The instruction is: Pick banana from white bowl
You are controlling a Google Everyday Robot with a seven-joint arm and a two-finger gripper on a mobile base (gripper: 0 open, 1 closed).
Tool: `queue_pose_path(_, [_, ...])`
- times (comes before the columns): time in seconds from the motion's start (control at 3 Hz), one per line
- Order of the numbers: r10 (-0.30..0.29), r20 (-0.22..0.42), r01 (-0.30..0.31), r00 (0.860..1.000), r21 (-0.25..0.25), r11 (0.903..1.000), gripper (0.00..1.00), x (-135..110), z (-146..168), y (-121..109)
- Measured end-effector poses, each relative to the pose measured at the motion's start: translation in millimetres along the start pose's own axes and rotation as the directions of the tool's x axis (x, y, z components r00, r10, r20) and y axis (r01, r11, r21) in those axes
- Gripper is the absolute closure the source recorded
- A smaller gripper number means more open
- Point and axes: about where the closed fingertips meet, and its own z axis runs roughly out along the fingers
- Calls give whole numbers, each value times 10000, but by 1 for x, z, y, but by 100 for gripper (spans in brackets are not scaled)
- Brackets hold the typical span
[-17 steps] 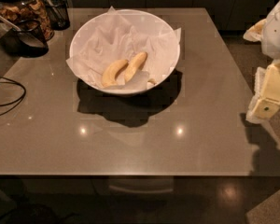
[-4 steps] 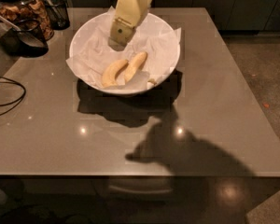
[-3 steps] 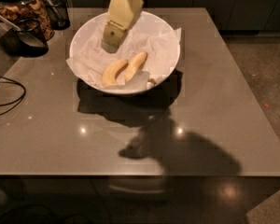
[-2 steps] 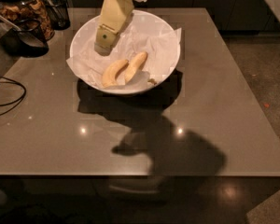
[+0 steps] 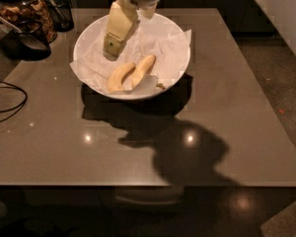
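The white bowl (image 5: 177,38), wide and lined with crinkled white paper, stands at the back middle of the table. Two bananas lie side by side in its front half. The banana (image 5: 144,70) is the slimmer, paler one on the right. A stubbier, deeper yellow banana (image 5: 119,77) lies to its left, touching it. My cream-coloured gripper (image 5: 110,49) hangs down from the top of the view over the bowl's back left part. It is above and to the left of the bananas and holds nothing.
A glass jar of snacks (image 5: 27,10), a dark cup (image 5: 24,39) and a dark glass (image 5: 60,11) stand at the table's back left. A black cable (image 5: 7,100) lies at the left edge. The arm's shadow (image 5: 182,147) falls across the grey table (image 5: 237,107).
The gripper has moved left and slightly up, from the table's right edge to over the bowl's back left. The arm's shadow has shifted on the table. The bananas have not moved.
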Motion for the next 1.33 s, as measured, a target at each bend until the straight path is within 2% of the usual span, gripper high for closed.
queue_pose_path(0.33, [732,-213,-741,9971,-465,9962,16,15,22,-13])
queue_pose_path(0.67, [1183,-489,-1219,9918,-784,9894,18,25,42,-21])
queue_pose_path(1.33, [1933,-1134,-2070,9746,-1247,9704,24,46,82,-34])
